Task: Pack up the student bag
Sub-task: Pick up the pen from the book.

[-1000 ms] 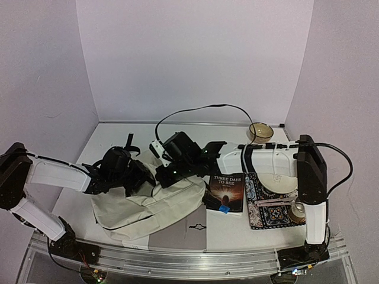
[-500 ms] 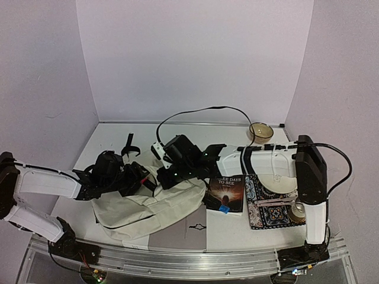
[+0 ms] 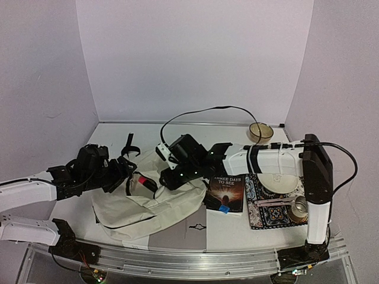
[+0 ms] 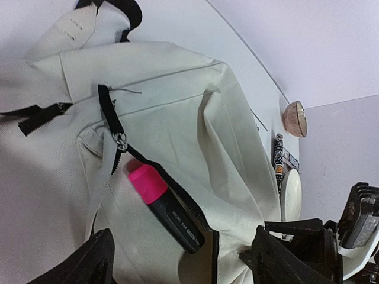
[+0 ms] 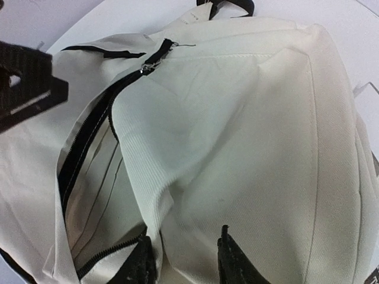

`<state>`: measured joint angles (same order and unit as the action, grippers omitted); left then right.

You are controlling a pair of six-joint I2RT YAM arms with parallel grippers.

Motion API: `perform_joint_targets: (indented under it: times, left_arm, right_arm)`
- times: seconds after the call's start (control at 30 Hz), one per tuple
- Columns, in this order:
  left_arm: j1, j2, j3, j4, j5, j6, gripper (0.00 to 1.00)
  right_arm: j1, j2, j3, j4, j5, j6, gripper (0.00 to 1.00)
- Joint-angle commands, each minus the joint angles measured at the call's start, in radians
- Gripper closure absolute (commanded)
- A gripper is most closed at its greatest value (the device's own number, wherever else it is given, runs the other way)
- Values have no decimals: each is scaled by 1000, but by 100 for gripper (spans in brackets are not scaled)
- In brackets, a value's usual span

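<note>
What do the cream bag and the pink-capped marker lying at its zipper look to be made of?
The student bag looks like matte woven cream fabric: it creases softly and shows weave and stitching. The marker looks like hard plastic, probably: smooth pink cap, black barrel with white print and a slight sheen.

Tally — student bag (image 3: 154, 204): one. Pink-capped highlighter (image 4: 166, 207): one. Book (image 3: 227, 193): one. Patterned mat (image 3: 263, 210): one. White plate (image 3: 278, 180): one. Tan bowl (image 3: 260, 131): one. Small roundish vessel (image 3: 300, 207) — one, kind unclear.
</note>
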<state>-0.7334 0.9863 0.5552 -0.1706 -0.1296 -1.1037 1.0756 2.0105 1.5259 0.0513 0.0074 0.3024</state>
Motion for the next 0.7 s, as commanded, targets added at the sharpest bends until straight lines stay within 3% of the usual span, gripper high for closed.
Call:
perform_joint_targets:
  times: [0.0, 0.3, 0.67]
  left_arm:
    - [0, -51, 60, -129, -80, 96, 15]
    - [2, -40, 116, -169, -135, 216, 1]
    - [3, -44, 134, -179, -179, 263, 1]
  right_arm:
    - [-11, -151, -59, -118, 22, -47, 57]
    - [-46, -331, -233, -320, 95, -120, 47]
    - [-92, -358, -367, -504, 148, -154, 48]
